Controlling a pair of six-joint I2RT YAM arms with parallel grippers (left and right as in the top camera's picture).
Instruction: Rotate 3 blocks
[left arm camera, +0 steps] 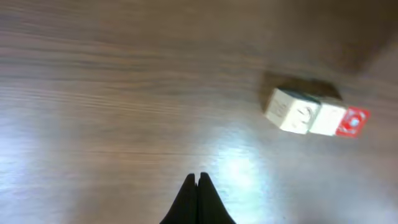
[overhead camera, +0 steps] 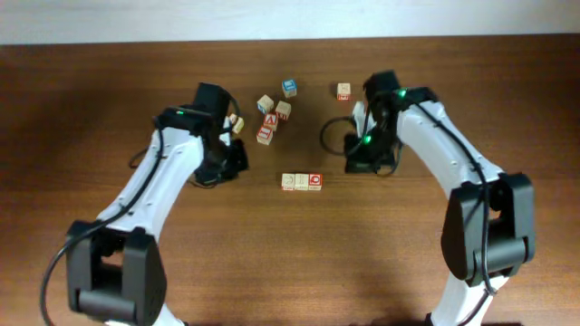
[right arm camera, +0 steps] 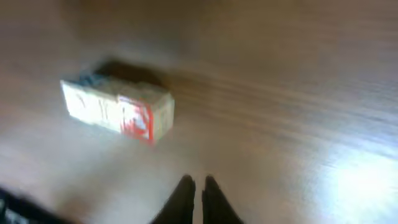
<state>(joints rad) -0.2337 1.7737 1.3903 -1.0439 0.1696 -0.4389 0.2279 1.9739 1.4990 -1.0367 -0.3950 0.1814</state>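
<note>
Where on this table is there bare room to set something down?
Widest: the bare table on the robot's side of the row of three blocks, between both arms. Also free: outside the left arm and outside the right arm. Crowded: the loose blocks beyond the row.

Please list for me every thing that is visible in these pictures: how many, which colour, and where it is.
table: one, brown wood, under everything.
row of blocks: three, two pale and one red-faced, touching in a line at the centre; the red one is nearest the right arm.
cluster of blocks: five, one blue-and-white, the others pale or red-marked, behind the row.
small block: one, pale, beside the left arm's wrist, partly hidden.
lone block: one, pale with a red mark, far side, near the right arm.
left arm: one, white and black, left of the row; jaws shut, empty.
right arm: one, white and black, right of the row; jaws shut, empty.
</note>
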